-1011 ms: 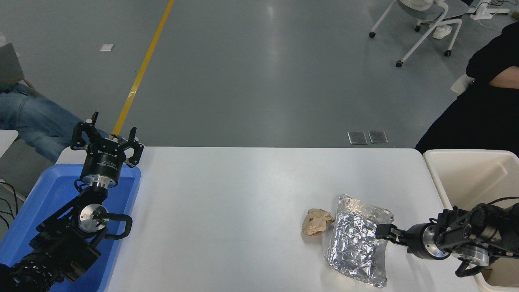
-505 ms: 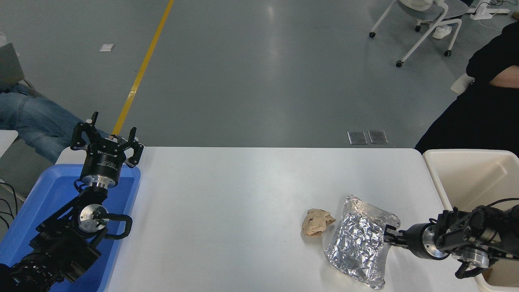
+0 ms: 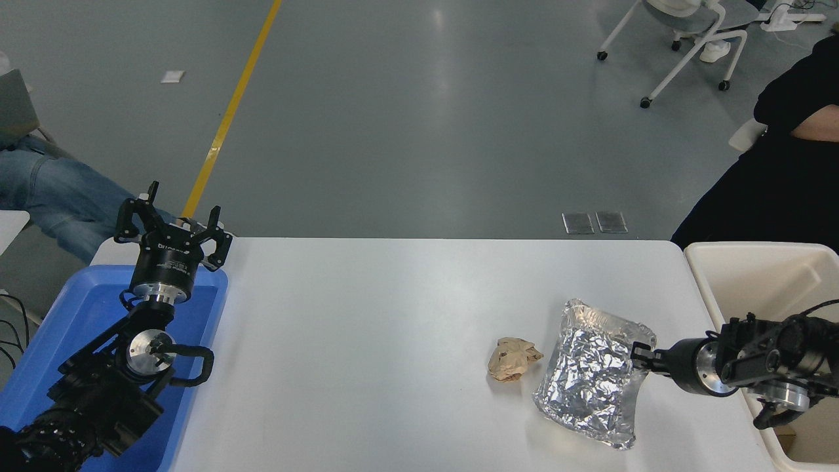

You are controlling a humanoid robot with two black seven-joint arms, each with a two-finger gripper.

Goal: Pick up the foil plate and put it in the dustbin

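My right hand (image 3: pixel 639 357) clamped on right rim of foil plate (image 3: pixel 593 377), plate tilted on surface (image 3: pixel 367 328) beside dustbin (image 3: pixel 754 282). Foil light, thin, crushable; rim best hold, squeeze gently.

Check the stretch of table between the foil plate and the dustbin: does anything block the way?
Nothing visible does. The right gripper is shut on the right rim of the foil plate, and only bare white table lies between it and the dustbin. The brown paper wad sits on the plate's far side, away from the bin.
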